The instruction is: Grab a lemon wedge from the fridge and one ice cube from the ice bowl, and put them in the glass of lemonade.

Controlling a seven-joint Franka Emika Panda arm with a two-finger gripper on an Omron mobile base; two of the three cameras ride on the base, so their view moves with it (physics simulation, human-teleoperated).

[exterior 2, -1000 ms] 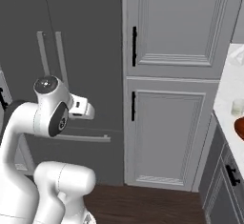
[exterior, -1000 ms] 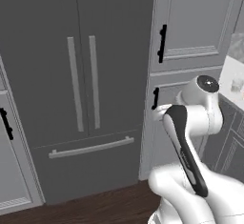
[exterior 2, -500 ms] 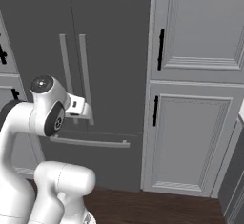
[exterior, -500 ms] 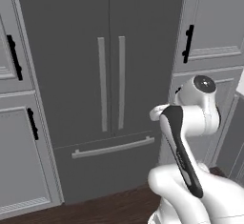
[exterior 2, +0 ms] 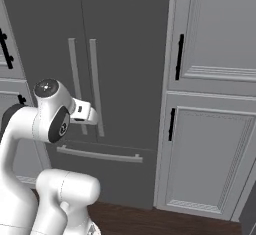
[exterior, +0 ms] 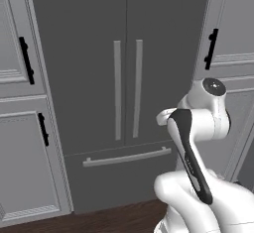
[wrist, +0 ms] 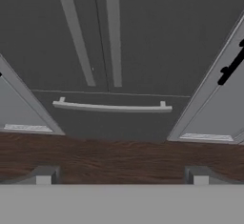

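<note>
A: Where's the fridge (exterior: 124, 68)?
B: Straight ahead, both doors shut, so the lemon wedge stays hidden behind them.
A: And the tool (wrist: 121, 175)?
B: Spread wide, holding nothing, well short of the doors.
A: Where to grip?
B: A vertical bar handle (exterior: 138, 88); stiff, probably a heavy pull.

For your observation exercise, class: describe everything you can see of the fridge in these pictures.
The fridge is a tall, dark grey unit with a smooth, matt look. Two upper doors meet at a thin centre seam, each with a long, lighter grey upright bar handle beside it. Below is a wide drawer with a horizontal bar handle. Everything is shut. It stands on the dark wood floor, set between lighter grey panelled cabinets on both sides. Nothing touches its front.
</note>
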